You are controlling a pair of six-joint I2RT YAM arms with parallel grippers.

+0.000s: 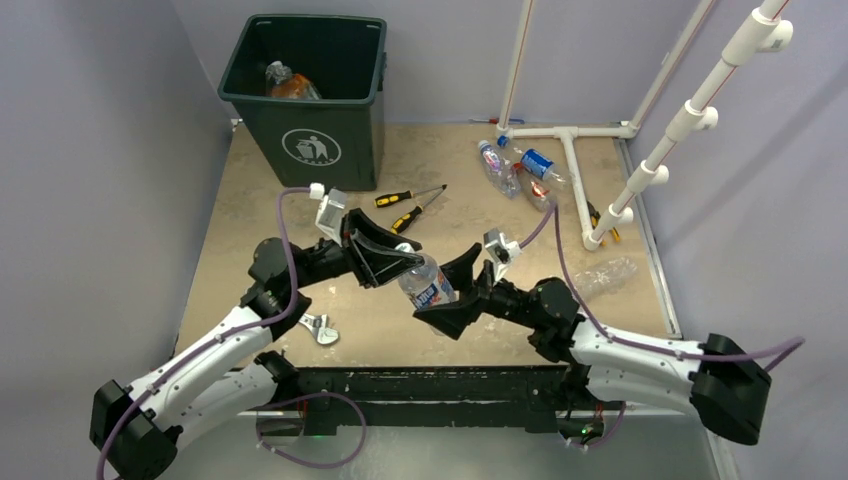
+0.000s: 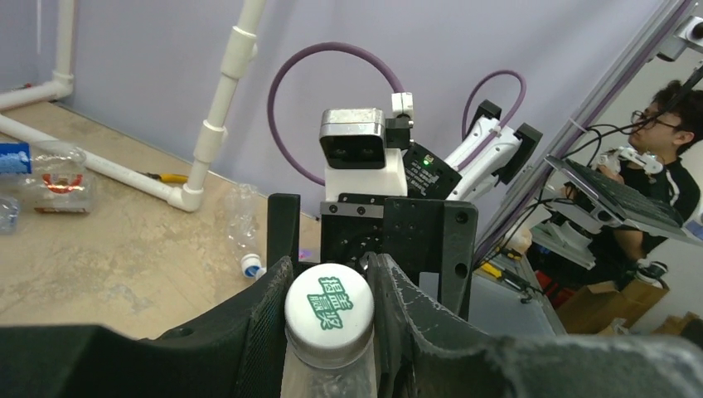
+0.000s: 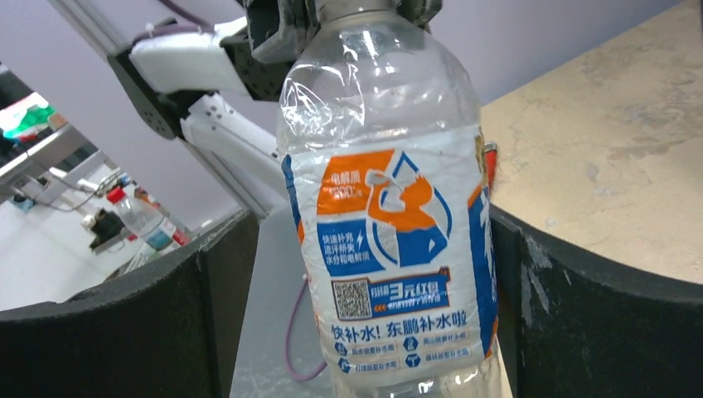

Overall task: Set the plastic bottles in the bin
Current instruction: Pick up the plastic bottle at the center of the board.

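A clear plastic bottle (image 1: 428,285) with a blue, orange and white label hangs above the table's near middle, between both grippers. My left gripper (image 1: 400,262) is shut on its neck; its white cap (image 2: 329,311) shows between the fingers (image 2: 264,307). My right gripper (image 1: 455,295) is open around the bottle's body (image 3: 390,240); the left jaw stands clear of it and the right jaw is next to it. The dark green bin (image 1: 310,140) stands at the far left with a bottle (image 1: 290,85) inside. Three bottles (image 1: 520,170) lie at the far right, and a clear one (image 1: 605,272) at the right edge.
Two yellow-and-black screwdrivers (image 1: 412,205) lie in front of the bin. A wrench (image 1: 320,328) lies near the left arm. A white pipe frame (image 1: 575,160) lies on the table at the far right, with pipes rising beside it. In the left wrist view, loose bottles (image 2: 58,178) lie by the pipe.
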